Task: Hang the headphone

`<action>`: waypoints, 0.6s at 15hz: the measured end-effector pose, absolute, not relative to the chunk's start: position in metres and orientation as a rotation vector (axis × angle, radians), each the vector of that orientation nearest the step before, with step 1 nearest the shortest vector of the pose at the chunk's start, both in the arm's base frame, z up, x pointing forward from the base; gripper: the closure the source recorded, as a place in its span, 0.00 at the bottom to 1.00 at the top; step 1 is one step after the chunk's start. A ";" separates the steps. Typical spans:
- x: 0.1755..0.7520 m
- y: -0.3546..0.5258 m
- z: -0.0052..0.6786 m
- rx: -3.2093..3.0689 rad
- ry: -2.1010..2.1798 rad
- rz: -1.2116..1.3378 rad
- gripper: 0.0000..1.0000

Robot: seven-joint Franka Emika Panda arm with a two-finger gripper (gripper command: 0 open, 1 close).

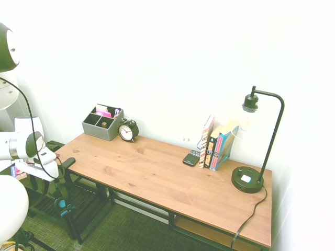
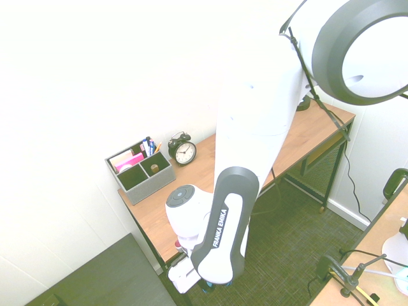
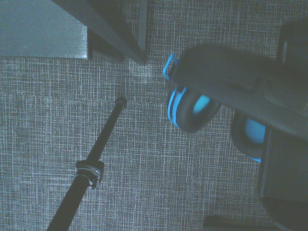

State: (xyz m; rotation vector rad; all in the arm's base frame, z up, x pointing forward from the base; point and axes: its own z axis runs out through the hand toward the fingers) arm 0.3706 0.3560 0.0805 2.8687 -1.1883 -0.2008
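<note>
The headphone (image 1: 63, 205) hangs off the left end of the wooden desk (image 1: 157, 178), its band dark and its ear cups black with blue trim. My gripper (image 1: 57, 177) is at the top of its band, beside a black hook (image 1: 68, 161) on the desk's end. I cannot make out whether the band rests on the hook. From above, the wrist view shows both blue-trimmed cups of the headphone (image 3: 190, 108) over grey carpet, with a dark bar crossing them. In the second exterior view my own arm hides the gripper and nearly all of the headphone.
On the desk stand a grey organiser (image 1: 102, 124), an alarm clock (image 1: 127, 130), a phone (image 1: 191, 158), upright books (image 1: 217, 144) and a black lamp (image 1: 250, 178). A black rack (image 1: 86, 201) sits under the desk's left end.
</note>
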 end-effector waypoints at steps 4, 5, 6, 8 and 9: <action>0.365 0.331 0.155 2.990 -1.070 -0.174 0.00; 0.366 0.318 0.174 2.997 -1.068 -0.146 0.00; 0.369 0.302 0.192 2.995 -1.080 -0.112 0.00; 0.380 0.251 0.222 2.967 -1.161 -0.028 0.00; 0.387 0.216 0.235 2.942 -1.227 0.013 0.00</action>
